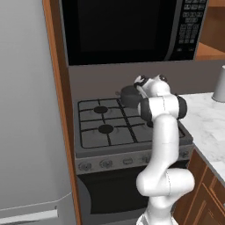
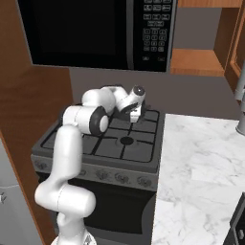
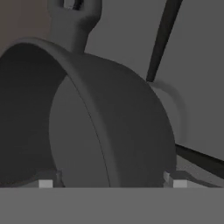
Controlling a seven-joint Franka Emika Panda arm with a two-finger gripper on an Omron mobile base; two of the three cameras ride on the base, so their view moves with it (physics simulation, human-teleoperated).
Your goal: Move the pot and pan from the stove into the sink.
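One pot (image 3: 127,131) on the stove (image 1: 110,132), end effector (image 3: 109,181) spread wide astride its wall, grip uncertain.

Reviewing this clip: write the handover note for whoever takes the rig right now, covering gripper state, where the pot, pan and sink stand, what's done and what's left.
Gripper: at the stove's back right burner, jaws wide on either side of the pot's wall; no grip confirmed.
Pot: on the back right grate, seen close up in the hand view.
Pan and sink: I can't place either one from these views.
Done: approach to the pot.
Left: close, lift, carry the pot to the sink, then likely the same for the pan.
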